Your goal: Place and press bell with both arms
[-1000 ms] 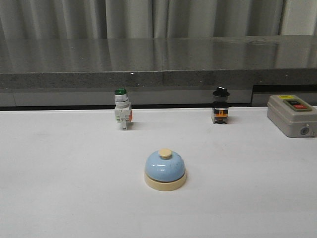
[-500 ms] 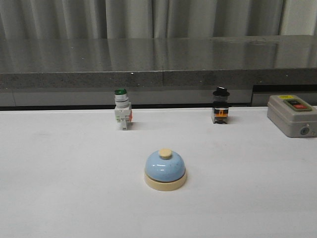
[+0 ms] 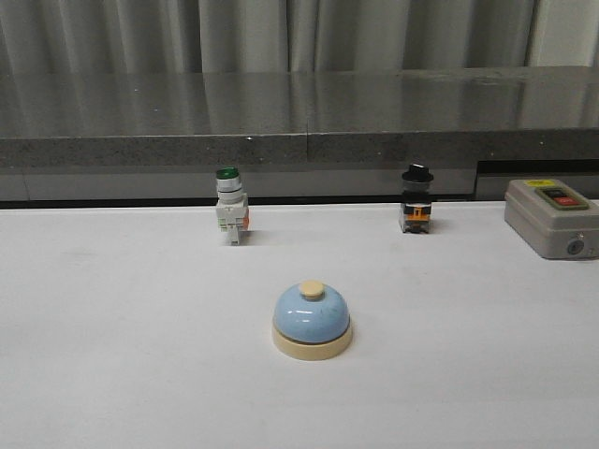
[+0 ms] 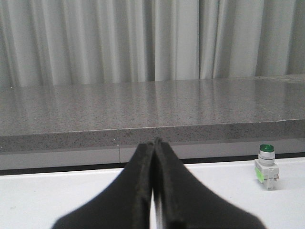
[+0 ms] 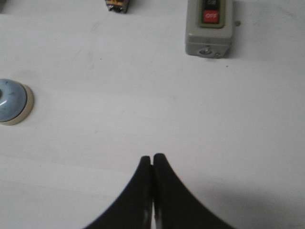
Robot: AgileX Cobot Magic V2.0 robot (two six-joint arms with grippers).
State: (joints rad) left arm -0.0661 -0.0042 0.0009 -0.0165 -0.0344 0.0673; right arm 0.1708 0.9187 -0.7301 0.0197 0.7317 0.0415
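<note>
The light-blue bell with a cream base and cream button stands upright on the white table, near the middle of the front view. It also shows at the edge of the right wrist view. Neither arm shows in the front view. My left gripper is shut and empty, held level and facing the grey ledge; the bell is out of its view. My right gripper is shut and empty above bare table, well apart from the bell.
A green-capped white pushbutton switch stands at the back left, also in the left wrist view. A black-capped switch stands at the back right. A grey box with red and black buttons sits at the far right. A grey ledge runs behind.
</note>
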